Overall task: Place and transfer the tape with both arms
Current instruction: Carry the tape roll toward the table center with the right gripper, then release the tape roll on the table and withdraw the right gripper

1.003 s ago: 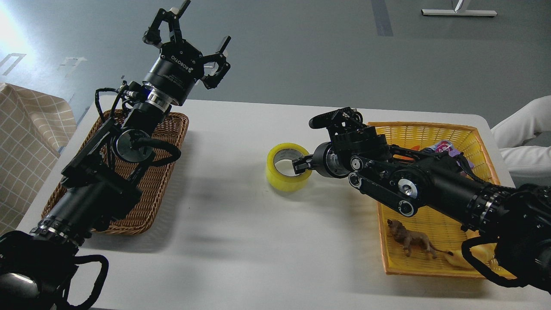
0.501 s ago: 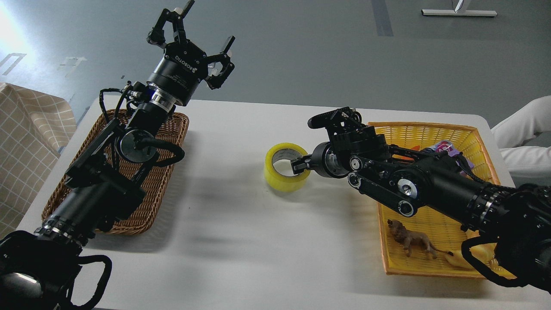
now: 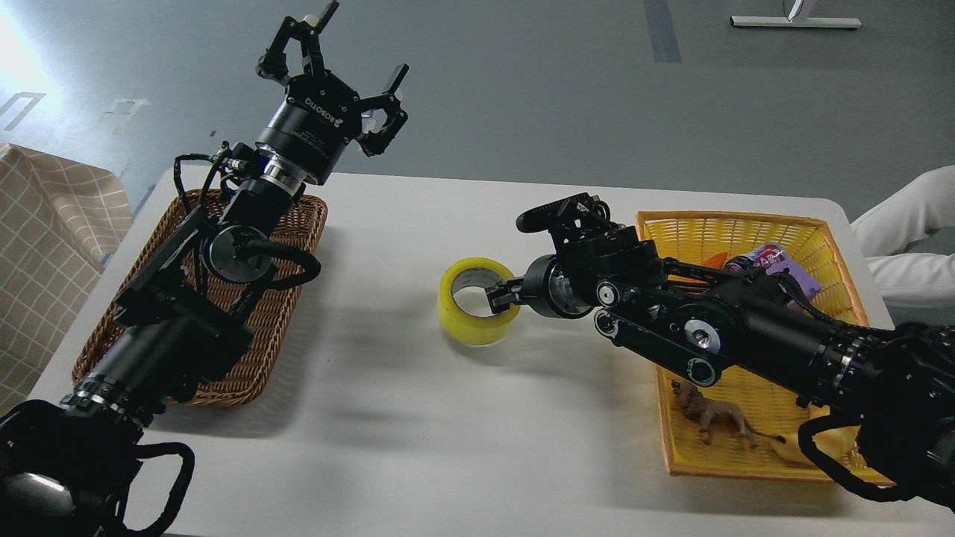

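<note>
1. The wide roll of translucent yellow packing tape point(image 3: 477, 300) sits on the white tabletop point(image 3: 418, 418), between two baskets.
2. The black right gripper point(image 3: 498, 292) has its fingers clenched on the roll's wall.
3. The black left gripper point(image 3: 336, 56) hangs raised, fingers spread.

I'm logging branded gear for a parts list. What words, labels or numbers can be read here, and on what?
"ROBOTIQ": white letters on the body of the left gripper.
Smaller white print on the wrist ring below it: too small to read.
Colourful packet in the yellow basket: printing blurred, unreadable.
Nothing else legible.
</note>
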Motion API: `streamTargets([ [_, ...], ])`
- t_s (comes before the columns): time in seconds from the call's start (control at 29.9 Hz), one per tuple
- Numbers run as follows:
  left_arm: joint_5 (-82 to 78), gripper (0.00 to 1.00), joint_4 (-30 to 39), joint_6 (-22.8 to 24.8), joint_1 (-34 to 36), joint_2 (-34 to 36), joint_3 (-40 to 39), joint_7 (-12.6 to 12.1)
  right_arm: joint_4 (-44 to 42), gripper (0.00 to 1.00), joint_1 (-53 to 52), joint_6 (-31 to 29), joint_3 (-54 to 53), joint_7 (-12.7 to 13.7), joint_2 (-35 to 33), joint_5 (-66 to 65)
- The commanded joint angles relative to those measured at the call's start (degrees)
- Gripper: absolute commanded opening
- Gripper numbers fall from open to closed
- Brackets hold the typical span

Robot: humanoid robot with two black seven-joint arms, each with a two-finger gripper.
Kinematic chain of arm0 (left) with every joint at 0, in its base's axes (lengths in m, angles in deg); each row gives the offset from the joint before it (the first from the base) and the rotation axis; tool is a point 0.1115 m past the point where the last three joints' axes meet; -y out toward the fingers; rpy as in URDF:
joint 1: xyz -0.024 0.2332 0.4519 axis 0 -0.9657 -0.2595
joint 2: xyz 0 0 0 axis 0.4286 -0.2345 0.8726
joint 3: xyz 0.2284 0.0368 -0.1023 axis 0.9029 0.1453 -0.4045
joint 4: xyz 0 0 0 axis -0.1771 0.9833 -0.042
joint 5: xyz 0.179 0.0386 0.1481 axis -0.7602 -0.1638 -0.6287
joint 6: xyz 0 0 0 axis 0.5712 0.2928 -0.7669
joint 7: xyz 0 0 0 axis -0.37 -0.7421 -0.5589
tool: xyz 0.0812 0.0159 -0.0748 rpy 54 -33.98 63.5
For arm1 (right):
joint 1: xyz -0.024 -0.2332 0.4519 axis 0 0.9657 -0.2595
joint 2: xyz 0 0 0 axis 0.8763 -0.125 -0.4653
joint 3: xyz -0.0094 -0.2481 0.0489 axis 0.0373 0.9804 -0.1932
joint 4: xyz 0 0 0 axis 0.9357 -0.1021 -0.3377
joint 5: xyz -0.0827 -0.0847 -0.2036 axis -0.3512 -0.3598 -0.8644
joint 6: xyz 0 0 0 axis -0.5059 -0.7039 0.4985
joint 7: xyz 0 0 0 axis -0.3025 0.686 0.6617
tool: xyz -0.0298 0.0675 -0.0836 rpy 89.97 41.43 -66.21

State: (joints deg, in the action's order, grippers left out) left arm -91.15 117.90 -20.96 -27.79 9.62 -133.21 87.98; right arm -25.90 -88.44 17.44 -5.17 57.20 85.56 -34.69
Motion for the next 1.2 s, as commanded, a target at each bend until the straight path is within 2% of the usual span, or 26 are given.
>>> streamTargets([
  [0.0, 0.00, 0.98, 0.00, 0.00, 0.00, 0.04, 0.00, 0.07, -0.08, 0.03, 0.22, 0.00, 0.07, 0.00, 0.00, -0.13],
  [0.27, 0.00, 0.98, 0.00, 0.00, -0.18, -0.05, 0.09, 0.07, -0.08, 0.05, 0.22, 0.00, 2.53, 0.00, 0.00, -0.13],
  [0.37, 0.00, 0.98, 0.00, 0.00, -0.09, -0.05, 0.17, -0.02, -0.17, 0.10, 0.31, 0.00, 2.53, 0.00, 0.00, -0.13],
  [0.43, 0.00, 0.98, 0.00, 0.00, -0.09, -0.05, 0.17, -0.02, -0.17, 0.10, 0.22, 0.00, 2.53, 0.00, 0.00, -0.13],
  [0.5, 0.00, 0.98, 0.00, 0.00, 0.00, -0.05, 0.17, -0.02, -0.17, 0.19, 0.22, 0.00, 2.45, 0.00, 0.00, -0.13],
  [0.53, 0.00, 0.98, 0.00, 0.00, 0.00, -0.05, 0.17, 0.07, -0.08, 0.32, 0.13, 0.00, 2.36, 0.00, 0.00, -0.13],
  [0.57, 0.00, 0.98, 0.00, 0.00, 0.08, 0.04, 0.17, 0.07, -0.08, 0.39, 0.13, 0.00, 2.27, 0.00, 0.00, -0.13],
  [0.7, 0.00, 0.98, 0.00, 0.00, 0.08, 0.04, 0.17, 0.07, -0.08, 0.45, 0.13, 0.00, 2.36, 0.00, 0.00, -0.13],
  [0.87, 0.00, 0.98, 0.00, 0.00, 0.00, 0.04, 0.35, -0.02, 0.01, 0.75, 0.22, 0.00, 1.75, 0.00, 0.00, 0.22],
  [1.0, 0.00, 0.98, 0.00, 0.00, 0.00, 0.13, 0.26, -0.02, 0.10, 0.84, -0.04, 0.00, 1.57, 0.00, 0.00, 0.31],
  [1.04, 0.00, 0.98, 0.00, 0.00, 0.00, 0.22, 0.26, 0.07, 0.36, 0.90, -0.13, 0.00, 1.48, 0.00, 0.00, 0.31],
  [1.17, 0.00, 0.98, 0.00, 0.00, -0.09, 0.39, 0.09, 0.07, 2.64, 0.97, -0.40, 0.00, -0.53, -0.17, 0.00, 0.48],
])
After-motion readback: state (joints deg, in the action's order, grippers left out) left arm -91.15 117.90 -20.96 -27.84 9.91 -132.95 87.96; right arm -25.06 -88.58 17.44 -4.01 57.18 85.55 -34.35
